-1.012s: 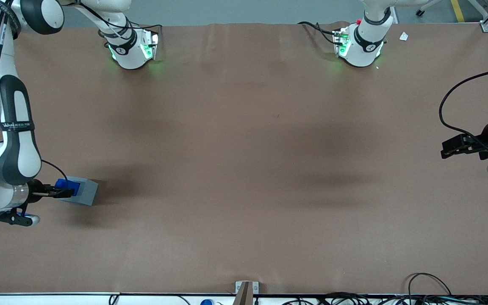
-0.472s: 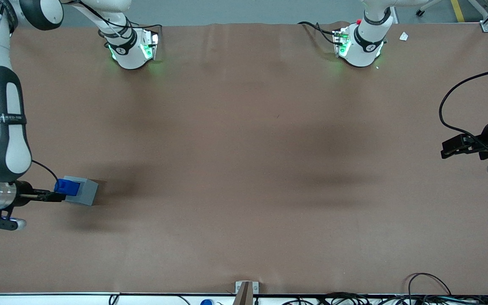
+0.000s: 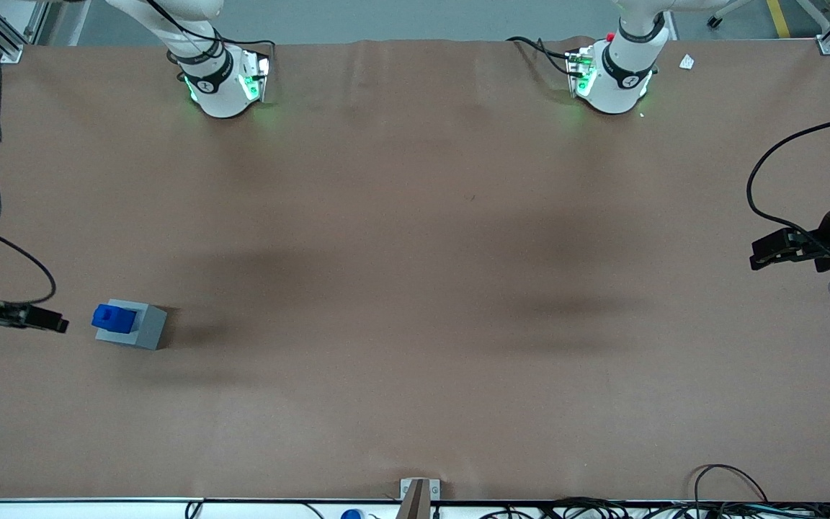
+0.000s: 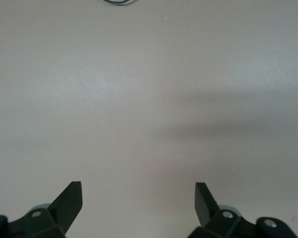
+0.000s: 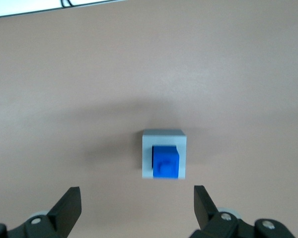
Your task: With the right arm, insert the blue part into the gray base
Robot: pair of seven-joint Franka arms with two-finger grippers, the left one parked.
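The blue part stands upright, seated in the gray base on the brown counter. The gripper hangs beside them, apart, jaws released and empty.

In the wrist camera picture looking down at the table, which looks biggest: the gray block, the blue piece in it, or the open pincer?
1. Pincer, open, above the table; nearness to the camera exaggerates it.
2. Gray base.
3. Blue part, sitting in the base.

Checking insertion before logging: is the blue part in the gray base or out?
In. The blue part sits in the gray base, protruding above it; the open gripper is clear of both.
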